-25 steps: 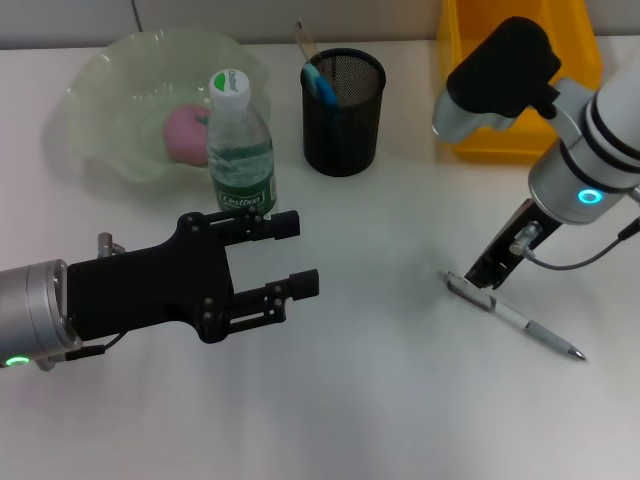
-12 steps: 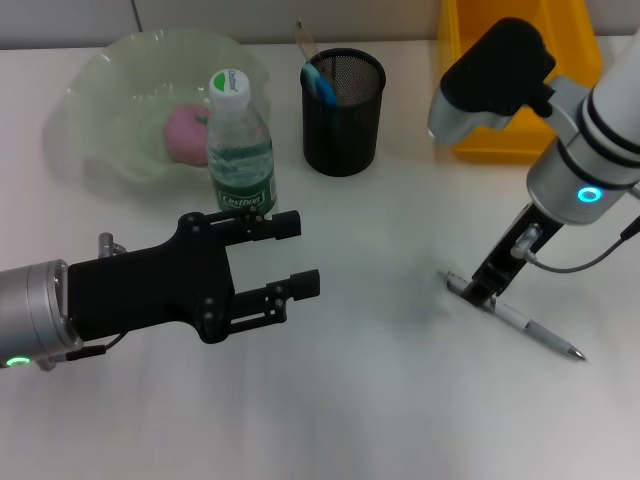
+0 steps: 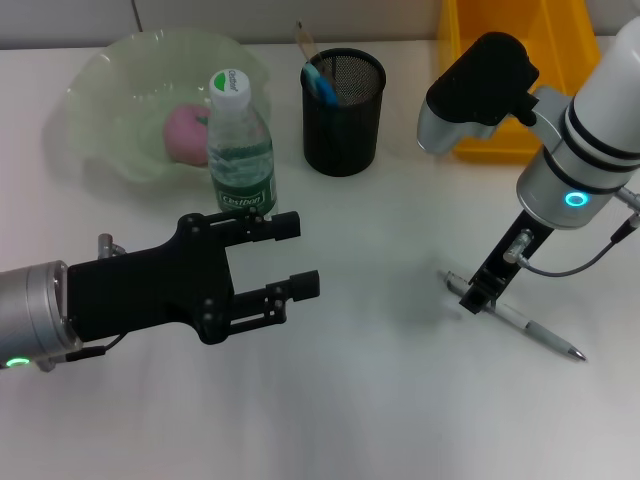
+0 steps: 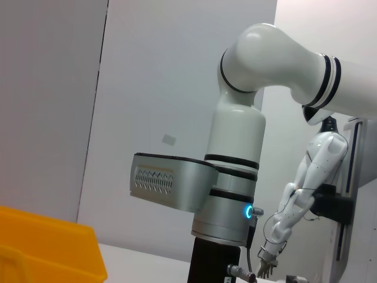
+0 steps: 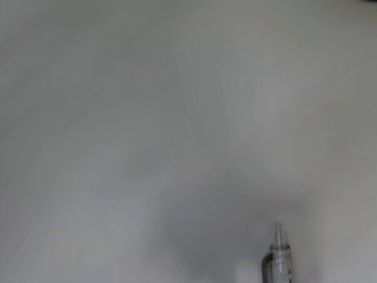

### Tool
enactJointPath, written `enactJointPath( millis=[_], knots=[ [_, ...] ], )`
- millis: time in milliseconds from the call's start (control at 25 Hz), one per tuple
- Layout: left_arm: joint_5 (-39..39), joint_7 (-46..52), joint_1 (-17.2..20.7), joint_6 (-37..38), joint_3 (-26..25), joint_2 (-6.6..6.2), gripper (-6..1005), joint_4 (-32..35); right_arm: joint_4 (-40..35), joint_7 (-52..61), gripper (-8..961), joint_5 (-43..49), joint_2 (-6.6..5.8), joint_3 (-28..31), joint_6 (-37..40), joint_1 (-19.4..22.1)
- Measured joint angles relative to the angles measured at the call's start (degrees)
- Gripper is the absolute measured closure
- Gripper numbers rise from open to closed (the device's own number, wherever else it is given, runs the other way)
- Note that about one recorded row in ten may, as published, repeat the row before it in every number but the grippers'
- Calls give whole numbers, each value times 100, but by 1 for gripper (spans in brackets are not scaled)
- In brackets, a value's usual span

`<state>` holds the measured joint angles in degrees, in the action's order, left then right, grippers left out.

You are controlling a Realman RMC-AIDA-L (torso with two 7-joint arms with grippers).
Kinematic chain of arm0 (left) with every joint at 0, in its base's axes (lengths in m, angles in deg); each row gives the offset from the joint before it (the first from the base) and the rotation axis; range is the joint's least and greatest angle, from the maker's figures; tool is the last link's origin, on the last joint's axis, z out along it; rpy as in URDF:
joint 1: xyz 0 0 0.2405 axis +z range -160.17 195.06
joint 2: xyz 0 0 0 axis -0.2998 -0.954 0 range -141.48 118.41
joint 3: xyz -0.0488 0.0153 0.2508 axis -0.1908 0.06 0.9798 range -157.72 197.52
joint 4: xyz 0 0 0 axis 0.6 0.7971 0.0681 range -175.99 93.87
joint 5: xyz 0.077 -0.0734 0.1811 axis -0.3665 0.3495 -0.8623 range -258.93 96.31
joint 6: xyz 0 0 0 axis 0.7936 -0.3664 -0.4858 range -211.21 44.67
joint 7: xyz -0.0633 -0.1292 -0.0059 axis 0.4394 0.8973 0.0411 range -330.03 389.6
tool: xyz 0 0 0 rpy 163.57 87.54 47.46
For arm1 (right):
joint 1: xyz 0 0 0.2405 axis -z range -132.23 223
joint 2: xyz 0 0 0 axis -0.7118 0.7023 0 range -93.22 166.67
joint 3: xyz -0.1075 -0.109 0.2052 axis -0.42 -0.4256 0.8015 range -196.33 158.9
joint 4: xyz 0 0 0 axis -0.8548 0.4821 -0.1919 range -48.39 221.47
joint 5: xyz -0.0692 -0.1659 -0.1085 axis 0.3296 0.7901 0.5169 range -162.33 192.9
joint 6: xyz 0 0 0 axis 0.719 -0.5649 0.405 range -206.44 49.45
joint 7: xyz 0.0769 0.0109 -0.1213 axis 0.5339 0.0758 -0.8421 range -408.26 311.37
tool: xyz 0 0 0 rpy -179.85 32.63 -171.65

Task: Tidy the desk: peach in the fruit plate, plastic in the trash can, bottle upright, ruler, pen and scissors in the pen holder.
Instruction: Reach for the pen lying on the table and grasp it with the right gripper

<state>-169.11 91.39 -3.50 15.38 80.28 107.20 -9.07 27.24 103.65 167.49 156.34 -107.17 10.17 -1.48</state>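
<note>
- Nearest, the left gripper hung over the desk with its jaws wide apart and nothing between them; it looked idle
- Across from it, the right gripper was down at the cap end of the pen, at or touching it; whether it had closed on the pen could not be told
- The pen lay flat on the desk, its tip pointing away from the right gripper, so by my reading this was the one item visibly left to do
- Just beyond the left gripper stood the bottle, upright with its cap on: that step looked done
- Behind the bottle, farther from the left gripper, the peach sat inside the fruit plate: done as well
- Beyond both grippers and roughly between them stood the pen holder, with a blue-handled thing and a wooden strip sticking out; probably the scissors and ruler, though neither showed clearly
- Farthest, behind the right arm, was the yellow bin, likely the trash can; the arm hid most of its inside, and no plastic showed on the desk
- The pen's trip to the holder seemed to be all that remained
</note>
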Motion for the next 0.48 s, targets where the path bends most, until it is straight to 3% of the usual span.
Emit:
enactJointPath(
  millis=[480],
  knots=[
    [0, 0, -43, -31, 1, 0, 368, 0, 124, -5, 532, 10, 0, -199, -223, 2]
  ],
)
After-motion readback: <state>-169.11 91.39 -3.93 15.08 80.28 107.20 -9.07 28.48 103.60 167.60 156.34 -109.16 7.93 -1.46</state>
